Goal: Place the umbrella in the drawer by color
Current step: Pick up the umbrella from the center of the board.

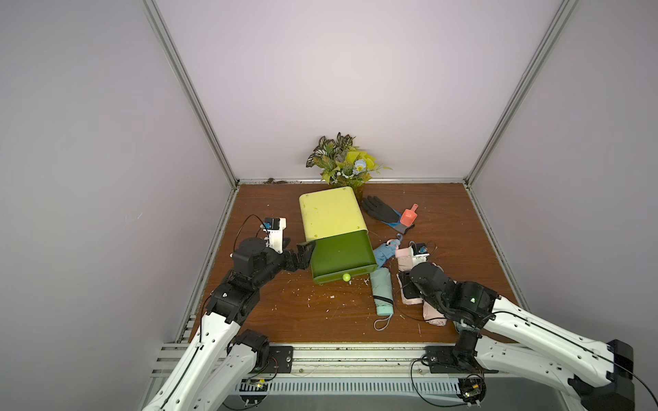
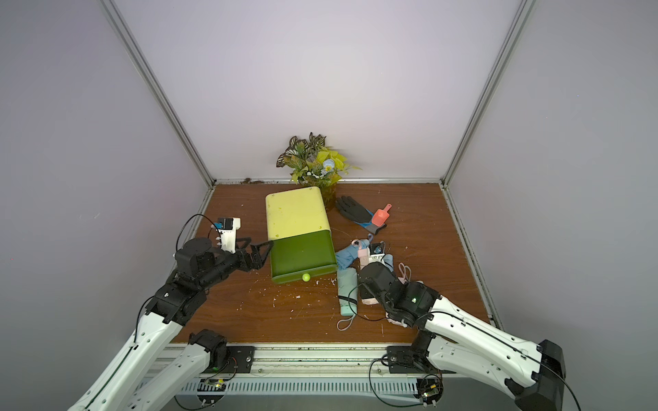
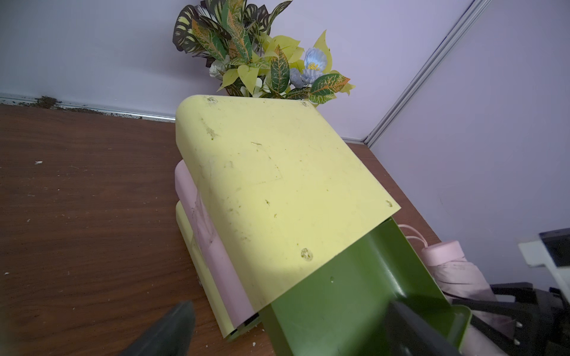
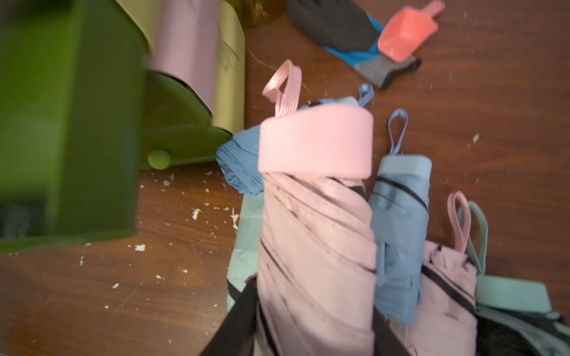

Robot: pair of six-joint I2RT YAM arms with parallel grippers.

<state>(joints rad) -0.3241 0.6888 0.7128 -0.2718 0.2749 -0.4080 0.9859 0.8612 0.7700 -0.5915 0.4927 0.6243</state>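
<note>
Right pincer (image 4: 311, 320) pinches the pink umbrella (image 4: 314, 215) mid-body, over the other umbrellas (image 4: 398, 231) beside the green drawer (image 1: 341, 256); left pincer (image 1: 302, 255) spread at the drawer's side; folded fabric probably light, soft, slippery; squeeze onto the stiff core.

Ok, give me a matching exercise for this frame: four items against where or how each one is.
Items:
1. green drawer
2. pink umbrella
3. mint umbrella
4. coral scoop

States:
A. lying flat on the table
B. resting on the glove
C. pulled open
D. between the jaws of the right pincer

Pairs: 1-C, 2-D, 3-A, 4-B.
</note>
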